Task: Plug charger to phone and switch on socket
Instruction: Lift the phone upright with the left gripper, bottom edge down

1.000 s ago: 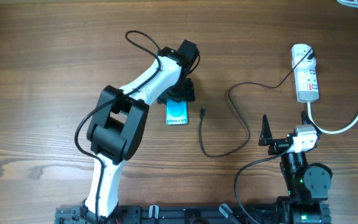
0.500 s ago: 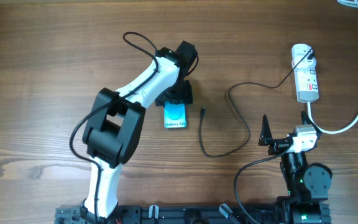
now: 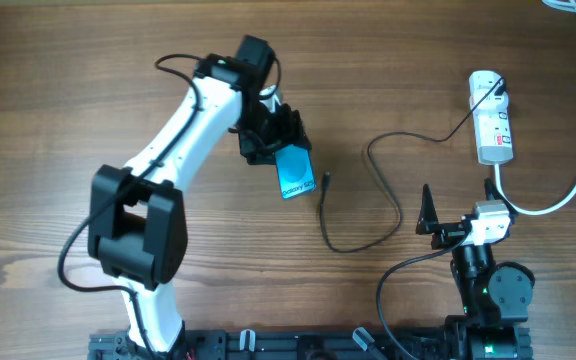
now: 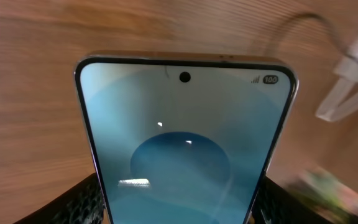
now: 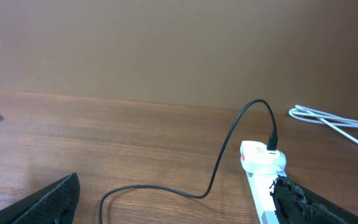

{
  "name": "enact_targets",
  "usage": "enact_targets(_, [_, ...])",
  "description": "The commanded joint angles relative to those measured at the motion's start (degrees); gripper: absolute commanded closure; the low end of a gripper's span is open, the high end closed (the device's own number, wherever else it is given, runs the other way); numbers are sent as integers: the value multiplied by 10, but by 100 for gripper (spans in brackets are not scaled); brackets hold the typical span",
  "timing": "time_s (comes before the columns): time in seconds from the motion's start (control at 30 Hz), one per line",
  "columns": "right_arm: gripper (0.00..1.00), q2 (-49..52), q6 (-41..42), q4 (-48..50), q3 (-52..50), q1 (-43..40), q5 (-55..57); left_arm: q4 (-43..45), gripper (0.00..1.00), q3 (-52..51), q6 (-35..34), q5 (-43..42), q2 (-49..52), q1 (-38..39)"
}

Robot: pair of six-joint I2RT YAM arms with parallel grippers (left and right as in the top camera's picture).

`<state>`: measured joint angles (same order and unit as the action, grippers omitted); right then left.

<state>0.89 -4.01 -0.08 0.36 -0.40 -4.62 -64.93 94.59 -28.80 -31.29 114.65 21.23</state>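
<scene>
One phone (image 3: pixel 295 174), slanted (Galaxy end nearest charger (image 3: pixel 325 181))

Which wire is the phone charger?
Find the white socket near the table's right edge. From its far end a thin black charger cable loops left, its tip lying beside the phone. The socket's other cord is thick and white.

Matt brown wood-grain worktop (image 3: pixel 68 100); glossy glass phone (image 4: pixel 185 149) screen catching reflections; smooth white plastic socket (image 3: pixel 492 130); thin matt black charger (image 3: pixel 400 213) cable.
</scene>
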Motion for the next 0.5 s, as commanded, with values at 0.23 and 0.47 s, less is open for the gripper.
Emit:
enact_targets(0.23, [0,-3,-5,2,-1,2,8,-9,32,0,0,-405,-23,-67])
enact_targets(0.47, [0,-3,-4,2,-1,2,8,-9,31,0,0,-563,-23,-97])
